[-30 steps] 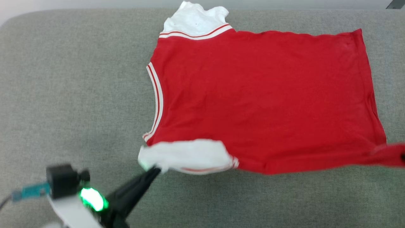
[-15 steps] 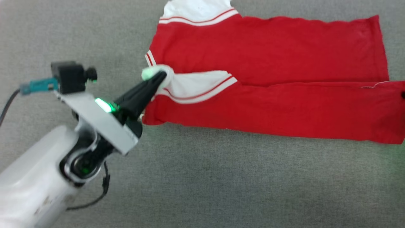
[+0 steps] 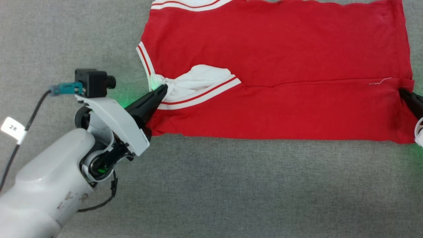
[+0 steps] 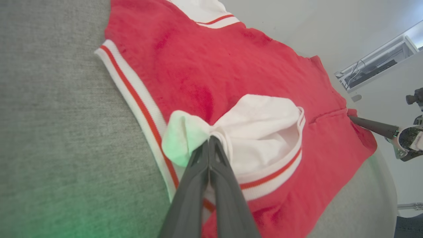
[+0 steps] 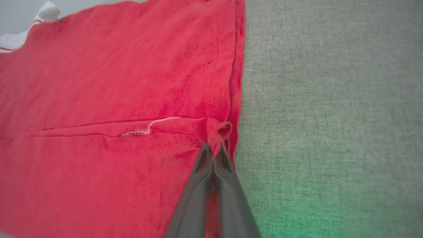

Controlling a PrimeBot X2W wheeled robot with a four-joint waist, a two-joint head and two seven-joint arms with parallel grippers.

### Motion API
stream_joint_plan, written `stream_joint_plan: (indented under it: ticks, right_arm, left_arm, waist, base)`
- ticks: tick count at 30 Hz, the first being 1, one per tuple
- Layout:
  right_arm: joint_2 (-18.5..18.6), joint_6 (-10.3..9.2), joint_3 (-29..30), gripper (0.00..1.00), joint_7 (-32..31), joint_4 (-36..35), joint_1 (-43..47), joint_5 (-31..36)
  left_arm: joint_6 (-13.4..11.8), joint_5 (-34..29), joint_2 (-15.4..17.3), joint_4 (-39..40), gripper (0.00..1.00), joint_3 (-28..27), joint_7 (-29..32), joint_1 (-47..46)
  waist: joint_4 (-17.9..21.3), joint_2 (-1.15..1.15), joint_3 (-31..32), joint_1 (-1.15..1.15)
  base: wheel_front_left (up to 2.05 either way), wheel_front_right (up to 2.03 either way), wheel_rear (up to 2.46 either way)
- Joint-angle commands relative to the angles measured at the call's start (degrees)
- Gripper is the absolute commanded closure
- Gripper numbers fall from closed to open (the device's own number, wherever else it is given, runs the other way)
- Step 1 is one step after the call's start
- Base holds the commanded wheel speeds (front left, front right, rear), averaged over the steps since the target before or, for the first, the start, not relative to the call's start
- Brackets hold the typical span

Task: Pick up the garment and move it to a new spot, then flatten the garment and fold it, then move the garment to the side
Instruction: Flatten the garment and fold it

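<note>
Your garment (image 3: 264,49) (image 4: 205,66) (image 5: 99,82) lies spread on the grey fabric tabletop (image 3: 231,185) (image 4: 49,115) (image 5: 330,99), plain red side up. Its neck end is toward your left and its hem toward your right. In the head view it covers the upper middle and right of the tabletop.

The near strip is doubled over onto the body. Its edge runs as a straight line across the middle of the red, from one end effector to the other.

Your left end effector (image 3: 163,90) (image 4: 210,140) has its fingers pressed together, pinching the bunched tip of the white sleeve (image 3: 195,77) (image 4: 261,122). That sleeve rests on top of the red, just inside the striped neck trim (image 3: 143,61) (image 4: 132,96). The sleeve's own red-and-white band lies slanted toward the middle.

Your right end effector (image 3: 404,94) (image 5: 213,147) (image 4: 352,118) is also pressed shut. It pinches a small pucker of red cloth at the hem edge, where the folded strip's line ends. A loose white thread (image 3: 380,81) (image 5: 158,122) lies just inside that grip.

Both grips sit low, at or very near the cloth beneath. You cannot tell from these views whether the pinched parts touch it. A green glow falls on the tabletop beside each end effector.
</note>
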State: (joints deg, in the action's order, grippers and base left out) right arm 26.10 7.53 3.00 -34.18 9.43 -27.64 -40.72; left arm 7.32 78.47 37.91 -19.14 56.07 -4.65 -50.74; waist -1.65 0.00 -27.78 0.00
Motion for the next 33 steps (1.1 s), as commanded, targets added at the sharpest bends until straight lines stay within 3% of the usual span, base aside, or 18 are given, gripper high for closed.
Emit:
stream_joint_plan:
  ticks: [1, 2, 4, 5, 6, 7, 8, 12, 17, 26, 29, 33]
  right_arm:
    - [0.1, -0.09, -1.2, 1.0, 0.7, 1.1, -0.5, 0.1]
    - [0.3, -0.09, -1.9, 1.0, 1.4, 1.7, -0.8, -0.1]
    - [0.8, -0.09, -3.2, 0.96, 3.0, 2.7, -1.0, -0.2]
    - [1.1, -0.09, -3.7, 0.73, 4.0, 3.1, -1.0, -0.2]
    - [1.5, -0.09, -4.2, 0.51, 4.7, 3.3, -1.0, -0.2]
    - [1.9, -0.09, -4.7, 0.1, 5.7, 3.4, -0.9, -0.2]
    - [2.4, -0.09, -4.9, 0.0, 6.4, 3.6, -0.5, -0.4]
    - [3.7, -0.09, -5.2, 0.0, 8.5, 3.1, 0.9, -1.4]
    - [4.0, -0.09, -4.6, 0.0, 9.5, 2.1, 2.7, -2.4]
    - [3.4, -0.09, -6.3, 0.0, 9.3, 0.6, 3.1, -2.5]
    - [3.4, -0.09, -6.6, 0.0, 9.1, -0.1, 2.8, -2.6]
    - [3.6, -0.09, -6.9, 0.0, 9.1, -0.8, 2.5, -2.4]
  left_arm:
    - [0.2, -0.1, -0.3, -1.1, 1.0, 0.9, -0.1, -0.6]
    - [0.2, -0.7, -0.2, -2.2, 0.98, 1.8, -0.1, -0.8]
    - [0.0, -2.4, -0.2, -4.2, 0.67, 3.9, 0.2, -1.4]
    - [0.0, -2.7, -0.2, -5.0, 0.53, 4.9, 0.1, -1.6]
    - [0.0, -3.1, -0.1, -5.6, 0.09, 5.6, 0.1, -2.0]
    - [0.0, -3.6, 0.4, -6.1, 0.0, 6.2, 0.0, -2.6]
    - [0.0, -4.1, 1.0, -6.7, 0.0, 6.6, 0.0, -3.3]
    - [0.1, -4.8, 2.8, -7.0, 0.0, 8.7, 3.4, -5.8]
    - [-0.4, -3.2, 5.4, -5.4, 0.0, 10.8, 14.0, -9.1]
    - [-9.0, 6.0, 7.4, 2.6, 0.0, 12.9, 36.3, -11.9]
    - [-11.3, 6.0, 8.5, 3.5, 0.0, 13.6, 39.6, -12.0]
    - [-11.8, 8.4, 8.0, 2.5, 0.0, 13.4, 41.0, -10.4]
  waist:
    - [0.0, 0.0, 0.1, 0.0]
    - [0.0, 0.0, 0.3, 0.0]
    - [0.0, 0.0, 0.9, 0.0]
    - [-0.1, 0.0, 1.3, 0.0]
    - [-0.1, 0.0, 1.7, 0.0]
    - [-0.2, 0.0, 2.3, 0.0]
    - [-0.3, 0.0, 2.9, 0.0]
    - [-0.6, 0.0, 5.5, 0.0]
    - [-0.6, 0.0, 7.6, 0.0]
    - [1.4, 0.0, 7.2, 0.0]
    - [2.5, 0.0, 6.3, 0.0]
    - [3.7, 0.0, 5.0, 0.0]
  base:
    - [0.0, 0.0, 0.0]
    - [0.0, 0.0, 0.0]
    - [0.0, 0.0, 0.0]
    - [0.0, 0.0, 0.0]
    - [0.0, 0.0, 0.0]
    - [0.0, 0.0, 0.0]
    - [0.0, 0.0, 0.0]
    - [0.0, 0.0, 0.0]
    - [0.0, 0.0, 0.0]
    - [0.0, 0.0, 0.0]
    - [0.0, 0.0, 0.0]
    - [0.0, 0.0, 0.0]
